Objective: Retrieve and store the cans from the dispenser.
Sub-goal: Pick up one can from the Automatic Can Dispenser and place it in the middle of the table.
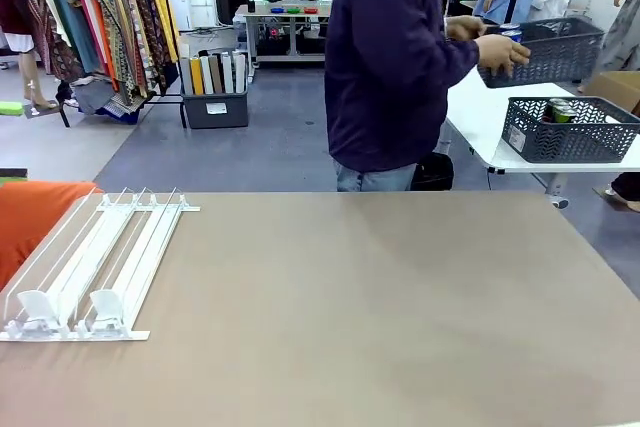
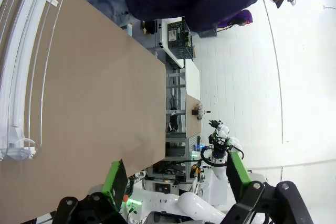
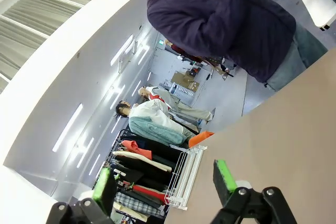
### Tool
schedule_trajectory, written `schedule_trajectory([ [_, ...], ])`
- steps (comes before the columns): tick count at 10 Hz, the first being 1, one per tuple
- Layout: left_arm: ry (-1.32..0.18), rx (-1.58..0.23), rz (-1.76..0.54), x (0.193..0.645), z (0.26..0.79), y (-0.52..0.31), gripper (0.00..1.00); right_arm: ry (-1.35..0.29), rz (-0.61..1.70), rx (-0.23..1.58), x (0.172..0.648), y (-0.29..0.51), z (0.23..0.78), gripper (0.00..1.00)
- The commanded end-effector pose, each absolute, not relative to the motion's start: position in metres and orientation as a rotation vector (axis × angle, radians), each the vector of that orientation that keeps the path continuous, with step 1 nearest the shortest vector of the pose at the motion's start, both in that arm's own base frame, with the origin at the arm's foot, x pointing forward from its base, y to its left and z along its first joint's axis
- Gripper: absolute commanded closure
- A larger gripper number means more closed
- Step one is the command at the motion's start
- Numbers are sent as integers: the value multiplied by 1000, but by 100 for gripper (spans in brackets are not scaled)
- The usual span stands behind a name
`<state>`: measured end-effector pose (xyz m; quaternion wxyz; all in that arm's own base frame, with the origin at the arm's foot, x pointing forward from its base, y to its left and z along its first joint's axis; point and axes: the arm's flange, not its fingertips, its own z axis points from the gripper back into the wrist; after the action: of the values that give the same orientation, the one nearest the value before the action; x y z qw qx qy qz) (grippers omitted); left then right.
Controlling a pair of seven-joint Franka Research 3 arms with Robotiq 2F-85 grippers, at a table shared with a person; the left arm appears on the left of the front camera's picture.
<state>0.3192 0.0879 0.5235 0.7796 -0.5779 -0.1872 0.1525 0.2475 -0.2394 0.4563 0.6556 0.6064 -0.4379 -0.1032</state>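
Note:
The dispenser lies at the table's left edge, a white and clear rack with bare rails and two white pusher tabs at its near end. It also appears in the left wrist view, dispenser, and far off in the right wrist view, dispenser. At the far side a person is turned to the right and holds up a dark mesh basket with a blue can in it. More cans sit in a second basket. My left gripper is open above the table. My right gripper is open too, holding nothing.
The second basket stands on a white side table behind the brown table. An orange object lies beside the dispenser at the left edge. Clothes racks and a grey bin stand in the background.

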Motion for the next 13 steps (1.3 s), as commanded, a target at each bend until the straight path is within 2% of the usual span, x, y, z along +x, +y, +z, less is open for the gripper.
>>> schedule_trajectory([
  [1,-419,-1268,320,321,524,87,0,-1008,-248,1394,250,-238,462,0],
  [13,-419,-1268,320,321,524,87,0,-1008,-248,1394,250,-238,462,0],
])
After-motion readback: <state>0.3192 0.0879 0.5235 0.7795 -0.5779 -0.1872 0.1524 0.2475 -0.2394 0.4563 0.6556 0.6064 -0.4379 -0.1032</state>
